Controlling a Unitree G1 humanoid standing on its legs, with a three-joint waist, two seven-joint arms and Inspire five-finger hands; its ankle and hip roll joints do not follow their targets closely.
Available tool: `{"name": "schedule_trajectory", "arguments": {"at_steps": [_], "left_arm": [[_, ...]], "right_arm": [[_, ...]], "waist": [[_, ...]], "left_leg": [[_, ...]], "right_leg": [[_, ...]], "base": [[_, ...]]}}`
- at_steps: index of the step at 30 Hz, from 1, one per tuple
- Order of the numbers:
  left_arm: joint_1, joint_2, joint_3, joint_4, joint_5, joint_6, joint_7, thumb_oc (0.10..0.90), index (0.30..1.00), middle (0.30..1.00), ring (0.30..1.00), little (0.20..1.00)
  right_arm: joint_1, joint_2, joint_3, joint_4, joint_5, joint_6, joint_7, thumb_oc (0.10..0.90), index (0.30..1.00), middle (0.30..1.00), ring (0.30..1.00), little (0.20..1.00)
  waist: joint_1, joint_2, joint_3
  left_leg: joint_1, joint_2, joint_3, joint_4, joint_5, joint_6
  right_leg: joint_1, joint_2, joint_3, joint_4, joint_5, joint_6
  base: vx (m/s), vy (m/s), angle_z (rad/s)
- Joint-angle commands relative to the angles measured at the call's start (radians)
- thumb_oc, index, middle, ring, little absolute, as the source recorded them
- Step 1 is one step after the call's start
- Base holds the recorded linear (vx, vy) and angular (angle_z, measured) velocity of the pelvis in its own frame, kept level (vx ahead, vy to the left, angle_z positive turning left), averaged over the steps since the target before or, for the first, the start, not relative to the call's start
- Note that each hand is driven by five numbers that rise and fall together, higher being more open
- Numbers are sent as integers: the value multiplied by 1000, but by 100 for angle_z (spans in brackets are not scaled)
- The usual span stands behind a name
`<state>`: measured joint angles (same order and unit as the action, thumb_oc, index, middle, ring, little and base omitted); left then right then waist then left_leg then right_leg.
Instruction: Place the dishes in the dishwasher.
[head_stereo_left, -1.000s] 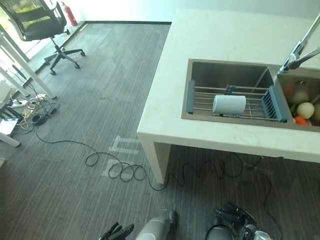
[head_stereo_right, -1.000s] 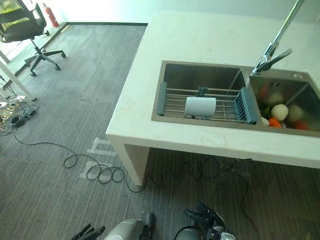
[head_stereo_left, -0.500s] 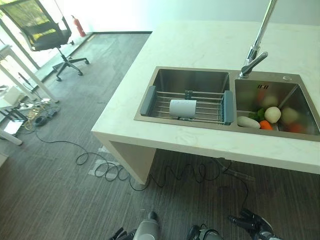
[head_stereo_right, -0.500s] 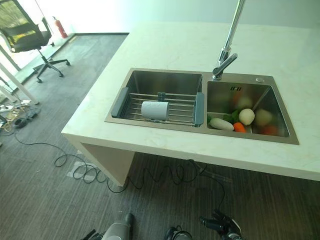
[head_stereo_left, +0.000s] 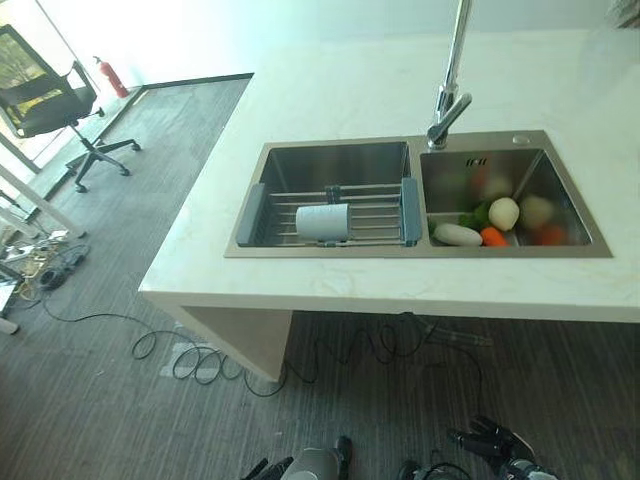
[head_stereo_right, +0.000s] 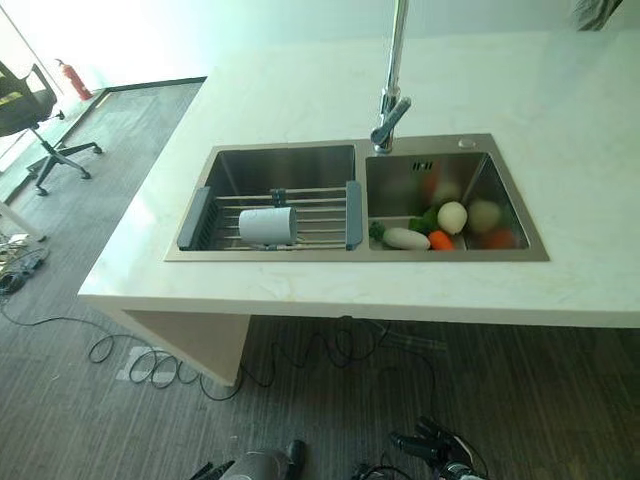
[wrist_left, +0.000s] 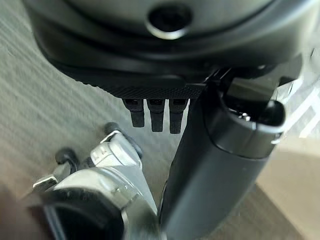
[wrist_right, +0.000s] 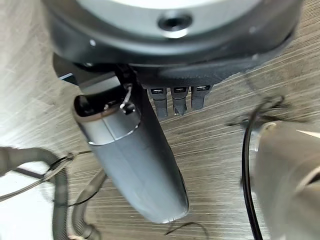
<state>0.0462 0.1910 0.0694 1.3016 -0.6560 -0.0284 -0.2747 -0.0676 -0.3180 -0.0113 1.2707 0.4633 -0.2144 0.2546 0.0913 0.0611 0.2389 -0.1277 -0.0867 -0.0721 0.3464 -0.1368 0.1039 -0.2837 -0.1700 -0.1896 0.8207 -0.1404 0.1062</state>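
Daylight pours in from the far left, washing out the floor (head_stereo_left: 150, 90) and countertop (head_stereo_left: 340, 90) there, while the vegetables (head_stereo_left: 500, 212) look perhaps slightly blurred.

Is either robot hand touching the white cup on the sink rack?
Apart. The left eye view shows the white cup lying on the rack over the sink, while the left robot hand and right robot hand hang low above the floor.

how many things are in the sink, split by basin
Left basin: 2, a rack and a white cup lying on its side on the rack.
Right basin: about 4 vegetables.
Total: about 6.
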Motion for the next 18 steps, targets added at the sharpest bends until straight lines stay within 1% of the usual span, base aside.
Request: {"name": "schedule_trajectory", "arguments": {"at_steps": [1,2,3,4,6,8,10,11,12,13,14,15,16,17,18], "left_arm": [[38,43,31,-36,-65,8,-8,800,900,900,900,900],[38,43,35,-37,-63,7,-7,800,900,900,900,900],[36,41,32,-41,-79,4,7,800,900,900,900,900],[32,41,38,-34,-97,12,26,800,900,900,900,900],[29,34,38,-32,-76,15,40,800,900,900,900,900],[28,18,24,-32,-41,8,64,800,900,900,900,900],[27,-1,6,-29,-33,-22,89,800,900,900,900,900],[26,-4,0,-29,-39,-34,97,800,900,900,900,900],[24,-5,-5,-36,-76,-67,135,800,900,900,900,900],[24,-4,-3,-37,-85,-69,138,800,900,900,900,900],[22,1,12,-38,-133,-100,158,800,900,900,900,900],[22,1,12,-37,-134,-101,158,800,900,900,900,900],[22,7,38,-38,-168,-142,161,800,900,900,900,900],[22,10,45,-40,-174,-151,162,800,900,900,900,900],[21,21,67,-47,-211,-194,161,800,900,900,900,900]], "right_arm": [[-48,-26,-10,-33,-31,-53,17,800,900,900,900,900],[-54,-24,-8,-28,-36,-48,12,800,900,900,900,900],[-61,-22,-2,-28,-39,-34,3,800,900,900,900,900],[-60,-15,-7,-13,-33,-34,-5,800,900,900,900,900],[-57,-14,-9,-13,0,-35,-8,800,900,900,900,900],[-54,-14,-12,-24,31,-16,-35,800,900,900,900,900],[-48,-22,-28,-22,69,13,-48,800,900,900,900,900],[-45,-26,-34,-17,66,10,-41,800,900,900,900,900],[-37,-32,-41,-15,48,3,-24,800,900,900,900,900],[-36,-31,-40,-15,47,1,-23,800,900,900,900,900],[-33,-29,-40,-12,46,-1,-19,800,900,900,900,900],[-33,-29,-40,-12,46,-1,-19,800,900,900,900,900],[-30,-27,-42,-4,43,-5,-15,800,900,900,900,900],[-29,-27,-43,-1,40,-6,-14,800,900,900,900,900],[-25,-30,-45,6,29,-14,-5,800,900,900,900,900]], "waist": [[16,3,9],[17,-11,14],[16,-12,14],[22,-31,0],[32,-43,-21],[36,-49,-41],[33,-51,-56],[31,-49,-58],[25,-44,-60],[25,-42,-60],[24,-38,-61],[23,-38,-60],[24,-33,-63],[24,-32,-64],[23,-26,-67]], "left_leg": [[35,19,-7,-46,-112,-56],[41,12,0,-46,-124,-58],[45,31,8,-46,-128,-65],[42,53,38,-46,-140,-86],[31,73,61,-46,-139,-108],[17,100,85,-46,-131,-131],[8,131,104,-46,-121,-155],[7,138,106,-46,-117,-160],[7,151,110,-46,-112,-167],[8,153,109,-46,-111,-168],[8,156,107,-46,-108,-172],[8,156,107,-46,-108,-172],[12,156,100,-46,-108,-175],[13,156,99,-46,-108,-176],[16,155,96,-46,-108,-178]], "right_leg": [[155,4,-58,-521,103,31],[114,-28,-47,-521,122,44],[103,-32,-40,-521,82,47],[87,-61,-41,-521,57,65],[102,-71,-61,-521,26,67],[123,-74,-75,-521,-3,64],[145,-69,-78,-521,-26,56],[150,-68,-78,-521,-31,52],[163,-64,-79,-521,-43,44],[166,-63,-79,-521,-46,42],[173,-61,-80,-521,-53,39],[174,-61,-80,-521,-54,38],[183,-59,-79,-521,-61,36],[185,-59,-79,-521,-62,36],[192,-60,-78,-521,-68,35]], "base": [[96,-232,20],[85,-236,-18],[176,-359,-17],[203,-357,-11],[173,-259,10],[130,-129,3],[138,-66,-1],[154,-12,-1],[103,15,2],[113,28,4],[50,17,5],[97,34,-1],[72,28,-3],[113,62,-2],[71,58,3]]}}
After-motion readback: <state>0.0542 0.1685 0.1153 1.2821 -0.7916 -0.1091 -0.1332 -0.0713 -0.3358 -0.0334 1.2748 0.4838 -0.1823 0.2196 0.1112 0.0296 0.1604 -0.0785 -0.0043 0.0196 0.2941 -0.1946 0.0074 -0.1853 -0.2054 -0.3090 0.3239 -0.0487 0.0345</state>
